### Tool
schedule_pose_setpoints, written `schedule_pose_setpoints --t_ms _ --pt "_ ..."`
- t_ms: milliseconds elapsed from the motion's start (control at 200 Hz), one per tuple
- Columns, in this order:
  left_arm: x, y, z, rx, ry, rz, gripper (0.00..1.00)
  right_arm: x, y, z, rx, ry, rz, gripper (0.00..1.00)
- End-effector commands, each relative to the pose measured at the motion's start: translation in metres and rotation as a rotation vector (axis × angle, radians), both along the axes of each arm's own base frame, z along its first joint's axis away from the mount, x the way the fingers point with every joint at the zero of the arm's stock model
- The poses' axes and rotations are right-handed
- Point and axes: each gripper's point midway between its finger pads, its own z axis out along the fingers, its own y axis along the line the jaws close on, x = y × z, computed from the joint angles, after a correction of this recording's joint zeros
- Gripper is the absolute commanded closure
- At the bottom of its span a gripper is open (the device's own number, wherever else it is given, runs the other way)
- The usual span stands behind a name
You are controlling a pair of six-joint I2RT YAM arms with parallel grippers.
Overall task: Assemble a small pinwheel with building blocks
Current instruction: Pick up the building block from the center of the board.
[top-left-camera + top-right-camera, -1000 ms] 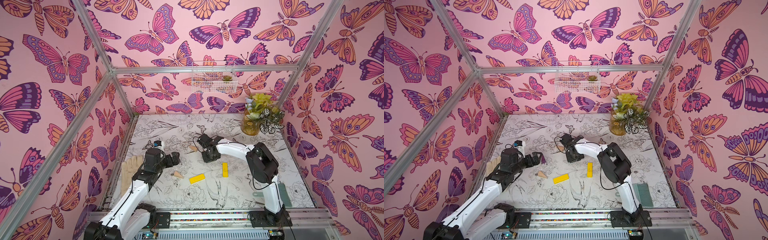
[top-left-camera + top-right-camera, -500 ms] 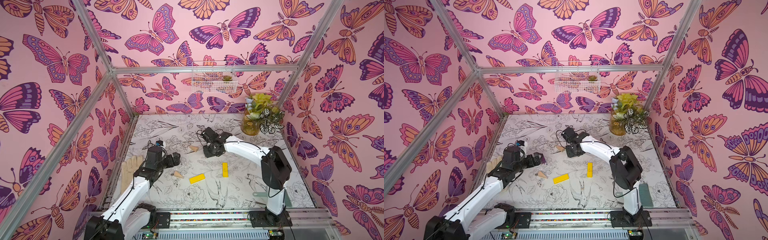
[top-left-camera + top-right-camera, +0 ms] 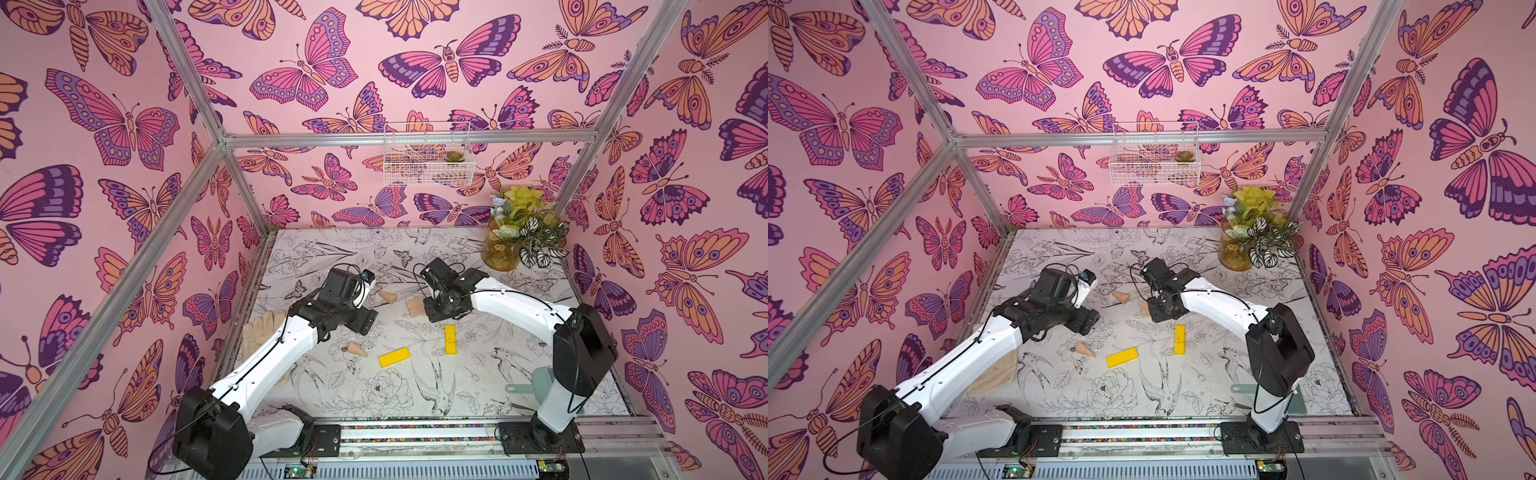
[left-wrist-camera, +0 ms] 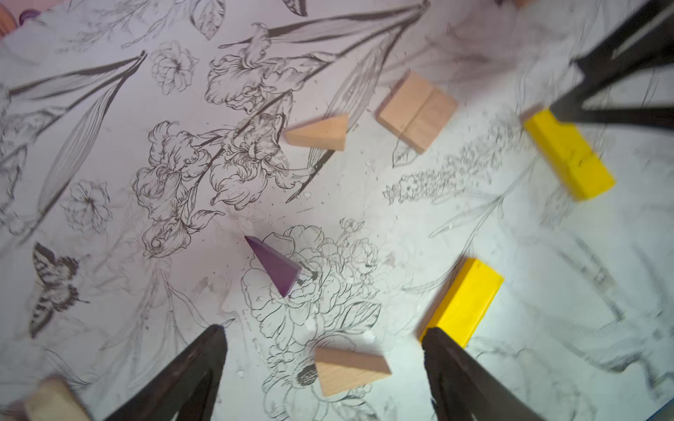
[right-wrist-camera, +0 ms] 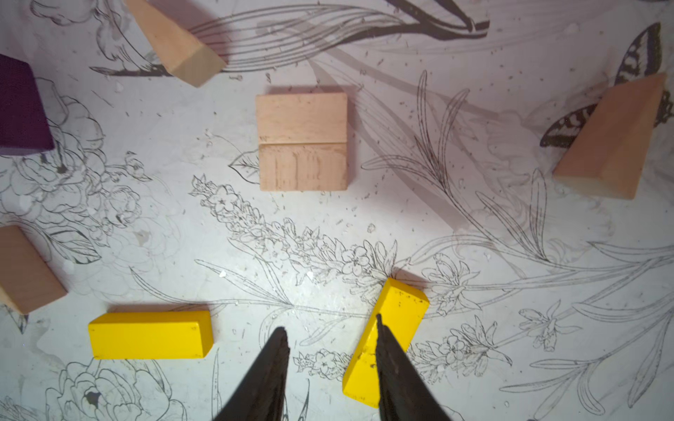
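On the flower-printed tabletop (image 3: 490, 386), read from the left in both top views: first a beige glove (image 3: 259, 332) at the 9 o'clock edge, no part of the build. Then the left gripper (image 4: 324, 328), spread wide, clasping nothing, poised by the purple wedge (image 4: 277, 268) and screening that wedge from both top views.

Taking the tan square hub (image 3: 415, 307) as dial centre: one tan wedge (image 3: 386, 296) near at 10 o'clock, not touching; a second tan wedge (image 3: 356, 349) well apart at 8; a yellow bar (image 3: 394, 357) at 7; the other yellow bar (image 3: 450, 339) between 4 and 5. Just beside the hub at 3 o'clock, the right gripper (image 5: 328, 324), parted only partway, nothing in its grasp. A third tan wedge (image 5: 616, 142), seen only from the right wrist, well apart from the hub. Far out at 4 o'clock, a teal brush (image 3: 538, 380), unused.

Early in the job, by the look of it. Finished: the hub alone, two small tan blocks set flush side by side. Left to do: seating all four blades against the hub, then laying both bars end to end as the stem.
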Motion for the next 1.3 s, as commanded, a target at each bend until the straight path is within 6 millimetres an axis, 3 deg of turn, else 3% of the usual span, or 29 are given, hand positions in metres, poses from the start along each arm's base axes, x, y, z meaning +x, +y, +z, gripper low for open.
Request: schedule_pose_setpoints --t_ms 0,135,316,821,1297 --pt "-0.025 0.013 -0.020 0.216 0.041 -0.269 0.20 -0.003 -0.008 0.006 0.024 -0.008 -0.004 0.57" --pt "-0.051 0.005 -0.034 0.220 0.116 -0.463 0.21 -0.008 -0.015 0.000 0.039 0.007 -0.019 0.57" --pt "-0.068 0.003 -0.057 0.238 0.229 -0.601 0.21 -0.013 -0.020 -0.005 0.049 0.013 -0.029 0.57" --pt "-0.075 -0.007 -0.104 0.337 0.362 -0.752 0.25 -0.020 -0.029 -0.020 0.071 0.041 -0.057 0.57" --pt "-0.063 -0.003 -0.131 0.397 0.409 -0.703 0.65 -0.026 -0.040 -0.023 0.067 0.044 -0.079 0.57"
